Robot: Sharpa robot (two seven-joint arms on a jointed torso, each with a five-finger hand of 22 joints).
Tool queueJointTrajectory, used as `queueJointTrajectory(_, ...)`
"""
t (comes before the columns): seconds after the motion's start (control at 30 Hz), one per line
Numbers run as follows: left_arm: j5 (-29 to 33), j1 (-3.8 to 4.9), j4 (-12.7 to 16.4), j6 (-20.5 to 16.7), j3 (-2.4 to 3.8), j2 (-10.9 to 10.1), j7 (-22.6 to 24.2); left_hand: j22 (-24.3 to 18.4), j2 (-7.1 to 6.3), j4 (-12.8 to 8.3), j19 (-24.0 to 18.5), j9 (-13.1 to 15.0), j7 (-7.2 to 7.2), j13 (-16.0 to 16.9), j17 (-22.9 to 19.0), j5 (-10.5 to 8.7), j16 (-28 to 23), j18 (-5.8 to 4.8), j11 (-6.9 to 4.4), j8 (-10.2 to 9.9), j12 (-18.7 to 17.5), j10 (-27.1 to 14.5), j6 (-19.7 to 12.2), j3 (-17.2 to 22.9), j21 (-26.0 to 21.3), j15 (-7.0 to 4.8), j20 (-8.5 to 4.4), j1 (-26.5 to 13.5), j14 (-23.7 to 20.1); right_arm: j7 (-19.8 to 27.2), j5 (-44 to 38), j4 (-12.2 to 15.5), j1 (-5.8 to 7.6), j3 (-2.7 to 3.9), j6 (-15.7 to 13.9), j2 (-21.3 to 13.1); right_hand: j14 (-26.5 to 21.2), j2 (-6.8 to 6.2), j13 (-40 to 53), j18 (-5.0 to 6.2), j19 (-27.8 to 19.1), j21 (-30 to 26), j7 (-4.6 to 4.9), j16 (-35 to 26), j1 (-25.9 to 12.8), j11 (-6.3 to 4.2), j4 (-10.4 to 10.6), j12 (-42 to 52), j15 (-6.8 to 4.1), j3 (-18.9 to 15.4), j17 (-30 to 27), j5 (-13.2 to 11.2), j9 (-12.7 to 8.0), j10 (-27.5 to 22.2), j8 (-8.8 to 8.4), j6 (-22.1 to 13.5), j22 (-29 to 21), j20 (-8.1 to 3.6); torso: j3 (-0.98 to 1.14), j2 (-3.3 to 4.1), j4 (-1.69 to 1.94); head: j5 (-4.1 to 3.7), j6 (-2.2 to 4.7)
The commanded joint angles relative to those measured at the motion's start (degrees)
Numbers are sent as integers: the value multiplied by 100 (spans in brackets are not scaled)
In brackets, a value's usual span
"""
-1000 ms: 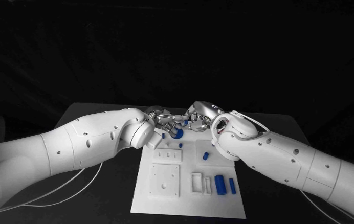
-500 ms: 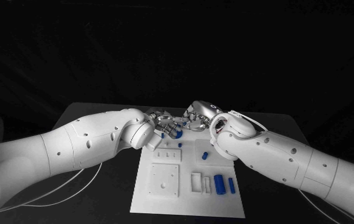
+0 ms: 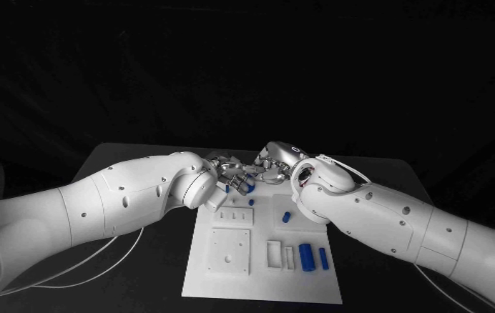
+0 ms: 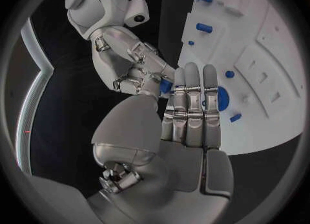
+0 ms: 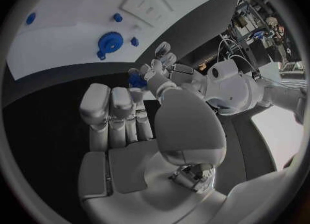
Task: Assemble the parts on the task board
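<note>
The white task board (image 3: 263, 277) lies in the middle of the table. Above its far end my left hand (image 3: 231, 169) and right hand (image 3: 271, 164) meet fingertip to fingertip. A small blue part (image 4: 166, 86) (image 5: 137, 80) is pinched between them, with fingers of both hands touching it. The left hand (image 4: 184, 115) faces the right hand (image 4: 126, 61) across this part. A blue gear (image 4: 220, 99) (image 5: 110, 41) sits on the board just below the hands. Several smaller blue parts lie on the board, among them a short cylinder (image 3: 287, 218) and two longer pieces (image 3: 307, 257) near the front.
White raised blocks (image 3: 231, 250) and a slotted holder (image 3: 275, 254) stand on the board's near half. Bare black table (image 3: 134, 270) flanks the board on both sides. My two arms cross over the board's far corners.
The right hand has edged slightly left toward the left hand. The blue part stays between the fingertips; the board's parts have not moved.
</note>
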Motion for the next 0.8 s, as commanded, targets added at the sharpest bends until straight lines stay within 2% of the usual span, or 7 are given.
queueJointTrajectory(0.03, 61, 5, 20, 128, 10, 30, 81, 19, 102, -70, 25, 1, -1, 2, 10, 8, -26, -35, -18, -6, -29, 147, 45, 1, -36, -20, -8, 16, 28, 19, -51, -3, -5, -19, 129, 21, 39, -26, 7, -50, 50, 28, -2, -11, 18, -4, 20, -32, -12, -2, 8, 33, 4, 35, 21, 37, 743, -12, 3, 1, 0, 1, -1)
queueJointTrajectory(0.23, 113, 4, 17, 95, 10, 17, 85, 50, 331, -254, 13, 27, -58, -2, 14, 17, -30, -31, -34, 29, -54, 129, 167, 180, -32, -25, -11, 198, 20, 12, -48, -27, -6, -42, 167, 4, 39, -26, 7, -50, 50, 28, -2, -11, 18, -4, 20, -32, -12, -2, 8, 33, 4, 35, 21, 37, 743, -12, 4, -1, 2, 6, -5)
queueJointTrajectory(0.37, 131, 3, 17, 75, 9, 0, 88, 97, 438, -412, -2, 70, -103, -3, 23, 18, -24, -33, -44, 12, -72, 142, 280, 273, -14, -30, -17, 163, 20, 7, -47, -44, -6, -49, 187, -12, 38, -16, 5, -50, 50, 20, -3, -18, 18, -5, 25, -40, -12, -6, 8, 44, 5, 31, 21, 40, 742, -12, 6, 3, -4, 9, -3)
queueJointTrajectory(0.53, 145, 2, 15, 59, 9, -17, 82, 149, 472, -537, -6, 214, -161, -2, 41, 20, -2, -37, -61, 17, -71, 175, 404, 316, 4, -43, -29, 98, 31, -7, -47, -48, -8, -54, 195, -30, 38, -16, 5, -50, 50, 20, -3, -18, 18, -5, 25, -40, -12, -6, 8, 44, 5, 31, 21, 40, 742, -12, 10, 2, -5, 4, -7)
queueJointTrajectory(0.6, 152, 1, 14, 50, 9, -21, 76, 179, 471, -590, -27, 316, -169, -1, 54, 23, 8, -43, -62, 12, -70, 175, 410, 328, 2, -42, -29, 57, 19, -9, -47, -46, -9, -55, 196, -39, 38, -16, 5, -50, 50, 20, -3, -18, 18, -5, 25, -40, -12, -6, 8, 44, 5, 31, 21, 40, 742, -12, 5, 2, 1, -1, 0)
queueJointTrajectory(0.8, 162, -2, 1, 50, 9, -33, 47, 234, 458, -635, -48, 522, -212, -1, 67, 27, 15, -49, -69, 23, -62, 172, 484, 344, 1, -43, -30, 11, 8, -13, -45, -37, -14, -57, 200, -59, 40, -15, 9, -51, 51, 22, -5, -17, 18, -6, 25, -39, -13, -10, 12, 51, 6, 33, 22, 50, 744, -13, 7, 3, -2, -1, -3)
